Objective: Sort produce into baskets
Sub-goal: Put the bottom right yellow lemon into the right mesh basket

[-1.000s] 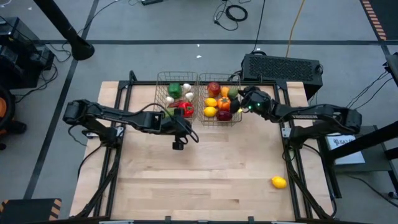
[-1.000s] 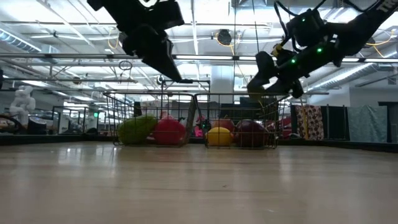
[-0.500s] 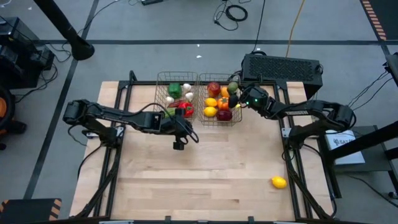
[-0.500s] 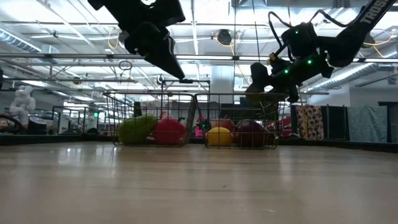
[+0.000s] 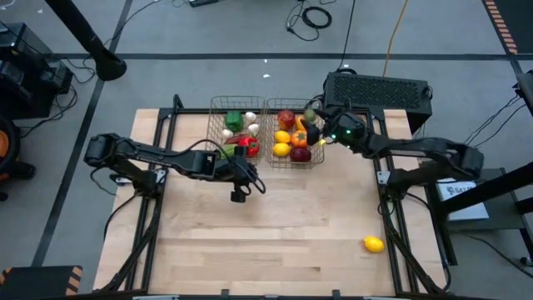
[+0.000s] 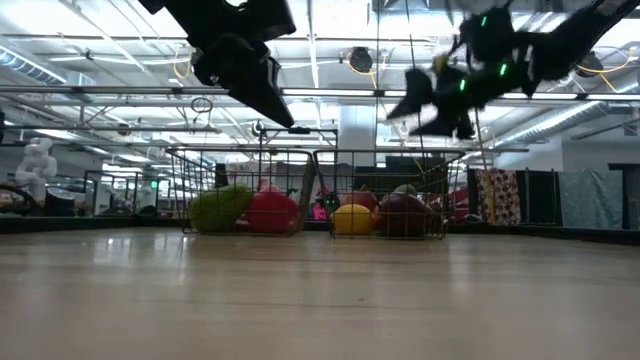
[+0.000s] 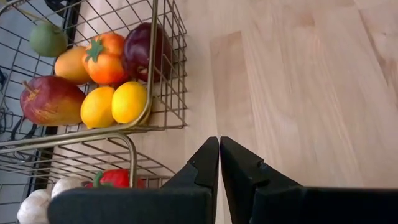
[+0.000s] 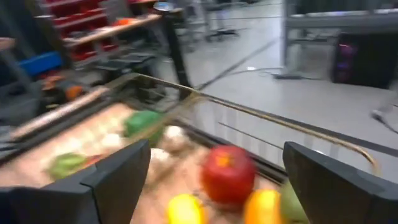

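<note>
Baskets [image 5: 237, 102]: two; loose lemon [image 5: 373, 244]: one

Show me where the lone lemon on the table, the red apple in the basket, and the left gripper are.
lone lemon [image 5: 373, 244], high view, centre of the fruit.
red apple [image 7: 51, 100], left wrist view, middle of its skin.
left gripper [image 7: 219, 144], left wrist view, between the closed fingertips.

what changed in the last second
The right claw let go of a green fruit, which now lies in the right basket, and the open claw rose above the rim. The left claw, shut, the left basket and the lemon on the table stayed put.
</note>
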